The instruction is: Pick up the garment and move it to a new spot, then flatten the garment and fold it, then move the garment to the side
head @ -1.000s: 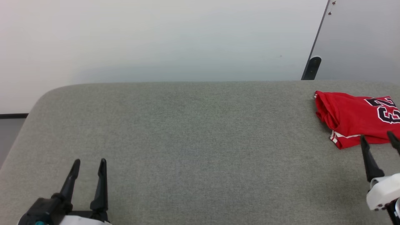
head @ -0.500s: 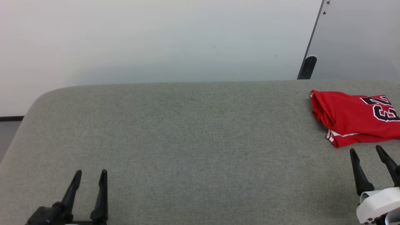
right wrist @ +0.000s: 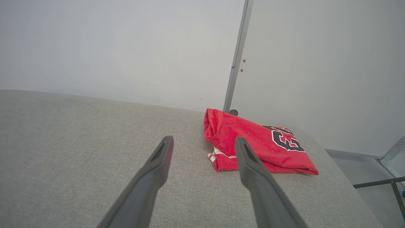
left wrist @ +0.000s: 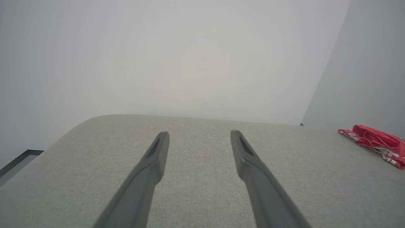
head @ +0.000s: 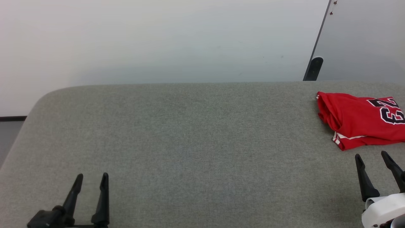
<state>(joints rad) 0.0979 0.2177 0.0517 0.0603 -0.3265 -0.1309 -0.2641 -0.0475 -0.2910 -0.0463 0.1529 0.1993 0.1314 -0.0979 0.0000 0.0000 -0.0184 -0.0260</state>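
Observation:
The garment (head: 357, 122) lies folded in a compact red bundle at the far right of the grey padded table (head: 190, 133), its black number print facing up and a white-striped hem at its near corner. The right wrist view shows the garment (right wrist: 253, 142) just beyond my right gripper (right wrist: 204, 139), a little to the right. My right gripper (head: 371, 155) is open and empty, a short way in front of the bundle. At the lower left, far from it, my left gripper (head: 92, 175) is open and empty. The left wrist view has the left gripper (left wrist: 197, 134) over bare table and the garment (left wrist: 376, 142) at the right edge.
A pale wall stands behind the table. A dark post (head: 313, 68) and a grey panel rise behind the table's right end. The table's left corner is rounded, with floor beyond it (head: 9, 133). A metal frame (right wrist: 389, 171) shows past the right edge.
My right gripper has drawn back toward me, off the garment's near edge. The left gripper has also dropped lower in the head view. The garment has stayed in place.

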